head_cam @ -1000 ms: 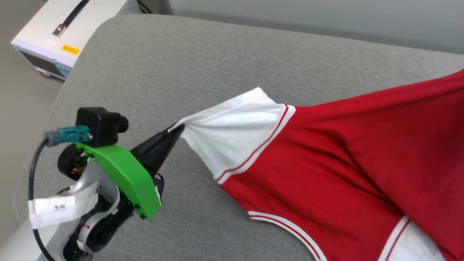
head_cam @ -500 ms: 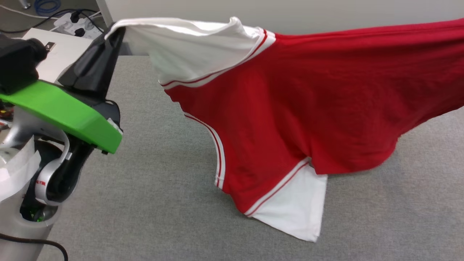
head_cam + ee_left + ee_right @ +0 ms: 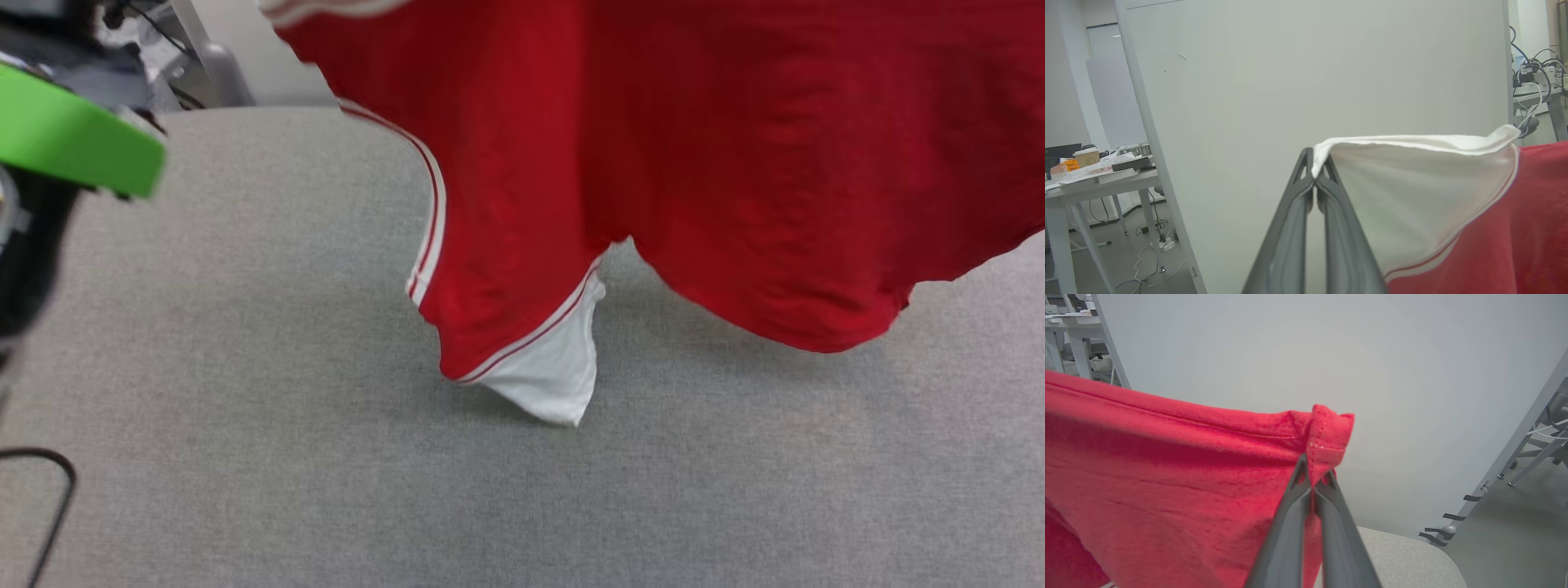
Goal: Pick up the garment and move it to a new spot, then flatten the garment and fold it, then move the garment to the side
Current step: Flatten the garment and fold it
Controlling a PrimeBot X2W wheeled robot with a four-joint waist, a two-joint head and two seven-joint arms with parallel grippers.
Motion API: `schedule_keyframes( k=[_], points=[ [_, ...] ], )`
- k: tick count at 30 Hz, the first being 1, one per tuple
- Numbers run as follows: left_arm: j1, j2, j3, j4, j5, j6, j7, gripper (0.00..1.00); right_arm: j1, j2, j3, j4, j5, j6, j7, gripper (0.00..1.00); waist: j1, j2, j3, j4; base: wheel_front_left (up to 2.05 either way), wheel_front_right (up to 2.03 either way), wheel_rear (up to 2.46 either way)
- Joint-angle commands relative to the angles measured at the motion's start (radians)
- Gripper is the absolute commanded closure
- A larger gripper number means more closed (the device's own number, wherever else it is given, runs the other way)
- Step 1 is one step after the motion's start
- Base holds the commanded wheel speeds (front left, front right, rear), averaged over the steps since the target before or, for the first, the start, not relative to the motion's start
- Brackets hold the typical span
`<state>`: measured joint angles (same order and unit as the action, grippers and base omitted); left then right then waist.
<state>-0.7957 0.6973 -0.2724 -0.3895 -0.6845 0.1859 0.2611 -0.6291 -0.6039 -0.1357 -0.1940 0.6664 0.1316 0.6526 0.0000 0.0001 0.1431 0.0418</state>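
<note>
Red garment (image 3: pixel 735 163) with white sleeves, stretched above a grey cushion (image 3: pixel 245 408), one sleeve dangling near it. Left gripper (image 3: pixel 1315 171) pinched shut on a white sleeve edge, right gripper (image 3: pixel 1312 477) on the red hem.

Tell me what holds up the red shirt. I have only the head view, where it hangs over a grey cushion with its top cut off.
Observer: The left gripper is shut on the edge of a white sleeve of the garment.
Operator: And the other end?
Observer: The right gripper is shut on a red hemmed corner.
Operator: Is the cloth slack up there?
Observer: In the right wrist view its top edge runs almost straight from that corner.
</note>
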Motion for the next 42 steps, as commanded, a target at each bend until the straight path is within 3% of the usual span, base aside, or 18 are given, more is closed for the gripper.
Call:
schedule_keyframes(
  k=[1, 10, 17, 22, 33, 37, 42],
  points=[
    [-0.047, 0.023, 0.015, 0.018, 0.013, -0.013, 0.005, 1.0, -0.027, -0.005, -0.007, 0.0, 0.001, -0.001, -0.015, 1.0, 0.0, -0.0001, 0.059, -0.016, 0.0, 0.0, 0.0],
    [-0.304, 0.095, 0.017, 0.162, 0.052, -0.128, 0.025, 1.0, -0.23, -0.021, 0.024, 0.05, -0.039, -0.001, -0.092, 1.0, 0.0, -0.0001, 0.258, -0.037, 0.0, 0.0, 0.0],
    [-0.582, 0.079, -0.034, 0.365, 0.122, -0.221, 0.009, 1.0, -0.476, -0.012, 0.115, 0.201, -0.115, -0.001, -0.183, 1.0, 0.0, -0.0001, 0.404, -0.047, 0.0, 0.0, 0.0],
    [-0.827, 0.041, -0.087, 0.547, 0.205, -0.269, -0.029, 1.0, -0.685, 0.037, 0.17, 0.363, -0.188, -0.001, -0.271, 1.0, 0.0, -0.0001, 0.498, -0.057, 0.0, 0.0, 0.0],
    [-1.192, -0.054, -0.154, 0.922, 0.322, -0.3, -0.273, 1.0, -0.997, 0.119, 0.229, 0.655, -0.339, -0.001, -0.474, 1.0, 0.0, -0.0001, 0.605, -0.051, 0.0, 0.0, 0.0],
    [-1.222, -0.085, -0.174, 1.029, 0.331, -0.305, -0.369, 1.0, -1.039, 0.141, 0.239, 0.737, -0.363, -0.001, -0.555, 1.0, 0.0, -0.0001, 0.623, -0.041, 0.0, 0.0, 0.0],
    [-1.15, -0.136, -0.212, 1.116, 0.299, -0.312, -0.459, 1.0, -1.013, 0.158, 0.306, 0.786, -0.383, -0.001, -0.69, 1.0, 0.0, -0.0001, 0.625, -0.029, 0.0, 0.0, 0.0]
  ],
)
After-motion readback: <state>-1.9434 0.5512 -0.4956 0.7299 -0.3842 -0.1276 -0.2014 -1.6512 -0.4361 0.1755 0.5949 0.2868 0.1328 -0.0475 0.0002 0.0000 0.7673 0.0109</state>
